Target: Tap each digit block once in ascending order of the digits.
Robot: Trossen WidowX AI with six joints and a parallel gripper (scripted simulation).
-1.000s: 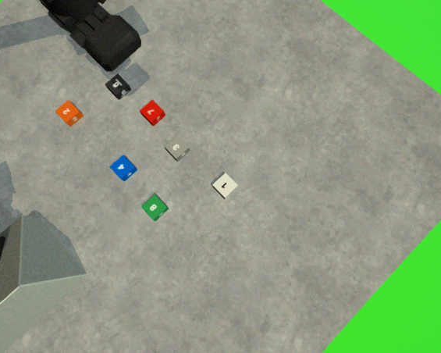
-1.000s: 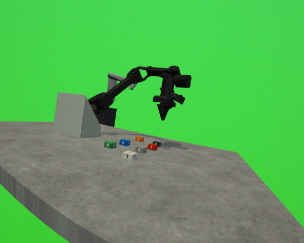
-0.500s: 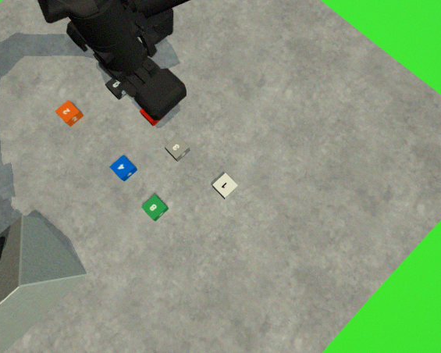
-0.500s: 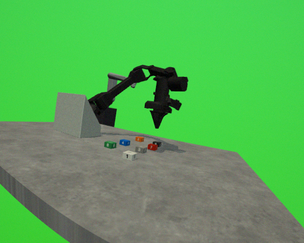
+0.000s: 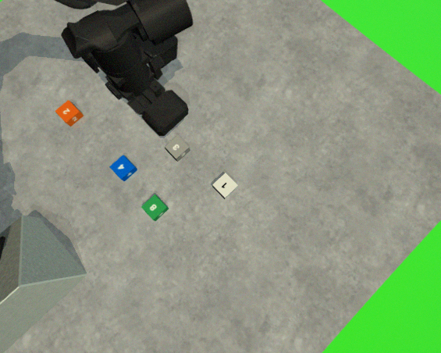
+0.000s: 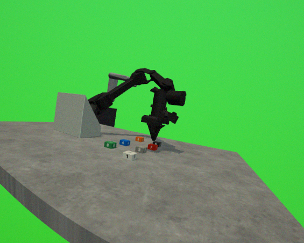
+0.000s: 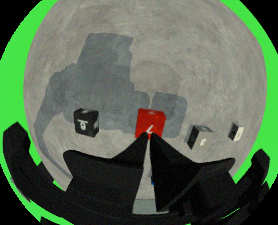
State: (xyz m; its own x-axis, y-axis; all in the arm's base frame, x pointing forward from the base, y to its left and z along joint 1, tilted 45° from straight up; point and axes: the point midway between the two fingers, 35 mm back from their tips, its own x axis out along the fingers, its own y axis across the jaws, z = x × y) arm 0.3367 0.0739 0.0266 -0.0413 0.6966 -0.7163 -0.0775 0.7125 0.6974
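Observation:
My gripper is shut and empty, its tips low, just above the red block 7. Contact is not clear. A black block sits beside the red one, its digit a 6 or 9. The grey block 3 is on the other side, then the white block 1. The blue block 4, green block 8 and orange block 2 lie nearer the base. In the top view the arm hides the red and black blocks.
A pale wedge-shaped block stands beside the arm's base. The arm arches over from there. The arm's shadow falls on the table around the black and red blocks.

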